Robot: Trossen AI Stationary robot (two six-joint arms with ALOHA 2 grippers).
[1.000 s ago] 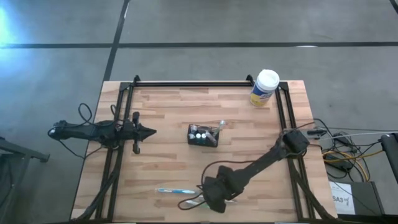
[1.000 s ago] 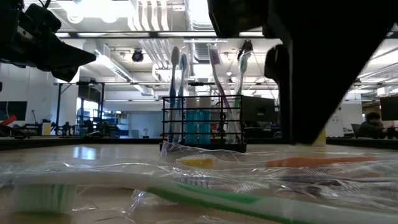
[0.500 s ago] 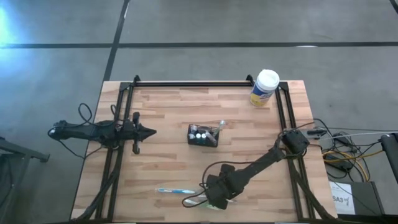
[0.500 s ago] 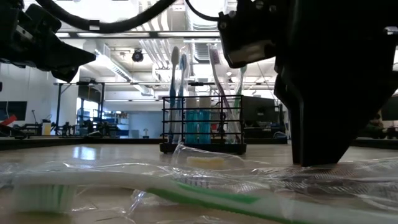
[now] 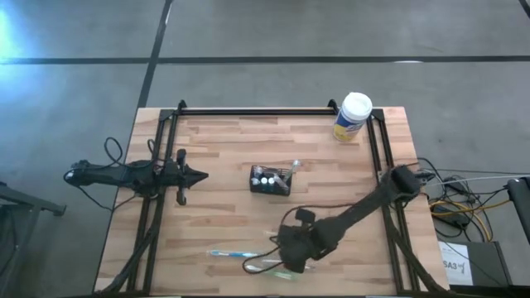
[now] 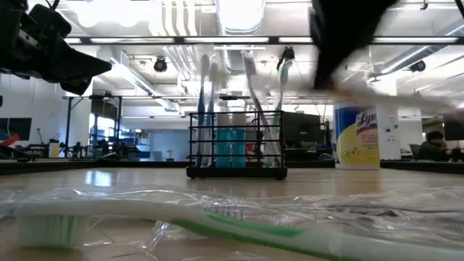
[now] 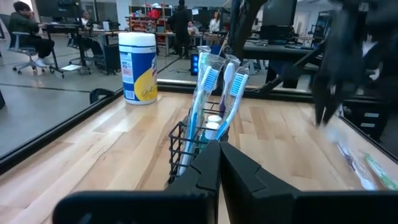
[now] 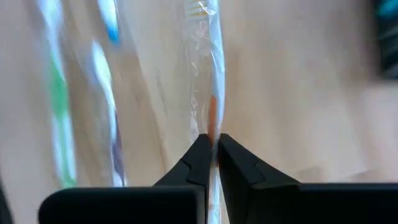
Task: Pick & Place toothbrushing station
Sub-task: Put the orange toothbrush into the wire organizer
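The black mesh holder (image 5: 271, 180) stands mid-table with several toothbrushes upright in it; the low view shows it too (image 6: 235, 148). A wrapped blue toothbrush (image 5: 234, 253) and a wrapped green one (image 6: 217, 226) lie on the wood near the front edge. My right gripper (image 5: 288, 261) hangs over them, shut on a clear-wrapped orange-handled toothbrush (image 8: 208, 62). My left gripper (image 7: 219, 149) waits shut above the table's left side, pointing at the holder. My right gripper pinches the wrapped orange toothbrush between its two fingers on the orange handle (image 8: 212, 123), wrapper and all. The fingers slant down from above and lie across the brush. Its bristle end (image 8: 199, 7) reaches away from the fingers, and the brush is off the wood.
A yellow canister with a white lid (image 5: 354, 116) stands at the far right corner. Black rails (image 5: 257, 111) frame the table's far edge and sides. Bare wood lies between the holder and the loose brushes.
My right gripper came down onto the wrapped brushes near the front edge, shut on the orange one and rose with it. The orange toothbrush, lying on the wood a second ago, has gone from the table in the low view.
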